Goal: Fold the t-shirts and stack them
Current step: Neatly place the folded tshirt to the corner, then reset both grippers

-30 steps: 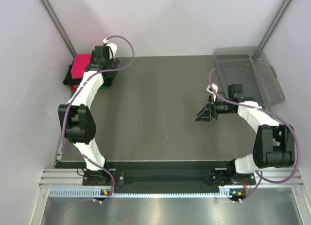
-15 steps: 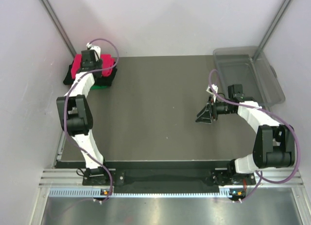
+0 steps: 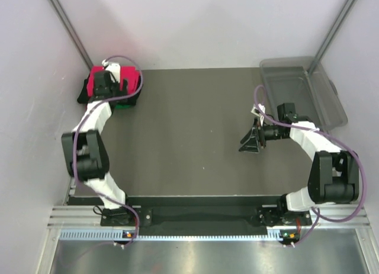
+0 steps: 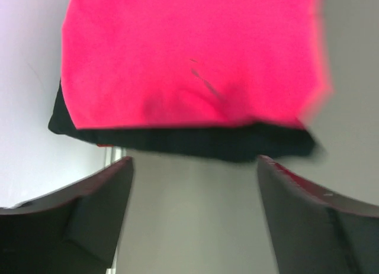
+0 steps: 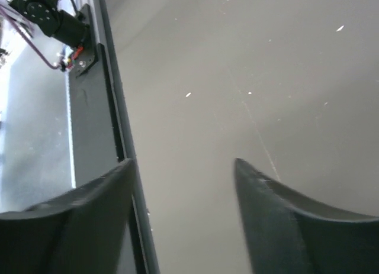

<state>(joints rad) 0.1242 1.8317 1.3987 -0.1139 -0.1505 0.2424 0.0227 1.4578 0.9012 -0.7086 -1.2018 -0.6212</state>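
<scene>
A stack of folded t-shirts sits at the table's far left corner. The bright pinkish-red t-shirt point(image 3: 129, 79) lies on top, with a black t-shirt point(image 3: 83, 96) under it and a green edge point(image 3: 123, 106) at the bottom. In the left wrist view the pinkish-red t-shirt point(image 4: 189, 55) fills the top, above the black t-shirt point(image 4: 195, 142). My left gripper point(image 3: 102, 87) hovers over the stack; it point(image 4: 194, 167) is open and empty, its tips just short of the stack's near edge. My right gripper point(image 3: 249, 138) is open and empty above the bare table, as the right wrist view point(image 5: 183, 167) also shows.
A clear plastic bin point(image 3: 302, 87) stands at the far right corner. The white wall point(image 4: 23, 108) runs close along the left of the stack. The dark table edge rail point(image 5: 112, 108) shows at the left of the right wrist view.
My left arm has shifted a little leftward over the stack, to about its middle. The right arm has not moved.
</scene>
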